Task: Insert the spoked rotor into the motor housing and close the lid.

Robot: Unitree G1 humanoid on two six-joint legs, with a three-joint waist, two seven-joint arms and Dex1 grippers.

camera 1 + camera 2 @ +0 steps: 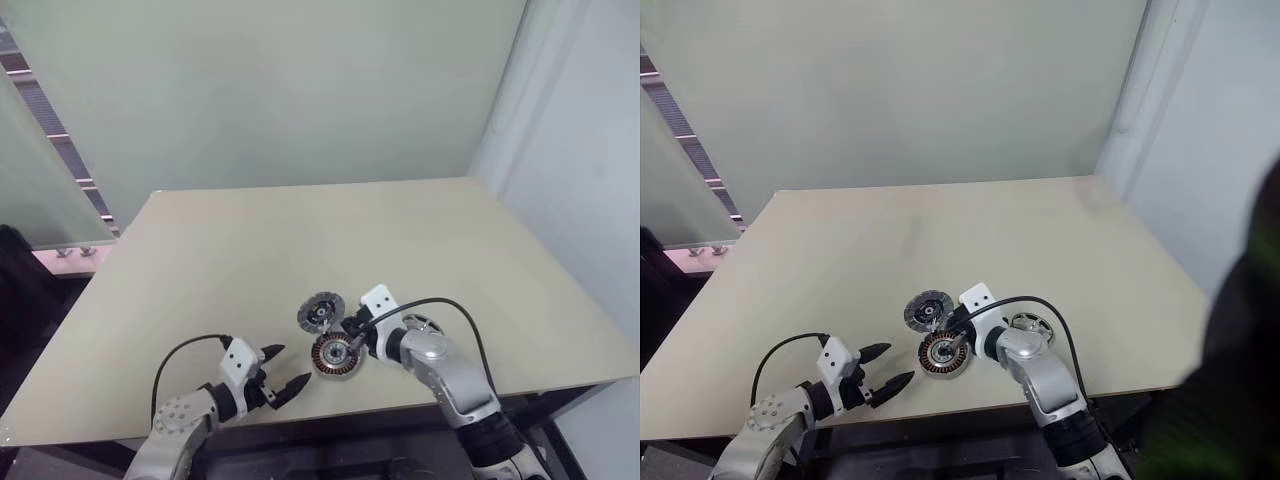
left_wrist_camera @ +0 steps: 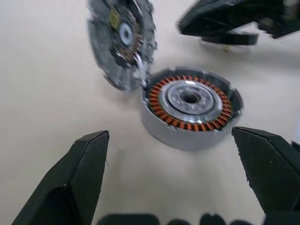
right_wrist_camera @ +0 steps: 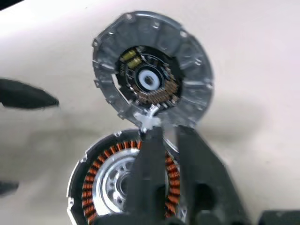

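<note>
The motor housing (image 2: pixel 190 104), with copper windings around a silver hub, lies flat near the table's front edge. The lid, a grey disc with a ribbed rim, touches the housing's far edge and tilts up from it. My right gripper (image 3: pixel 166 129) hangs just over the housing's far side, its tips by the spot where the two discs meet. Its fingers (image 3: pixel 147 159) stand a little apart with nothing between them. To the housing's left, my left gripper (image 1: pixel 292 365) is wide open and empty, pointing at the housing from a short way off.
A silvery round part (image 1: pixel 1030 326) lies on the table (image 1: pixel 300 230) just right of my right wrist. The table's front edge runs close below both grippers. A glass panel (image 1: pixel 40 180) stands at the far left.
</note>
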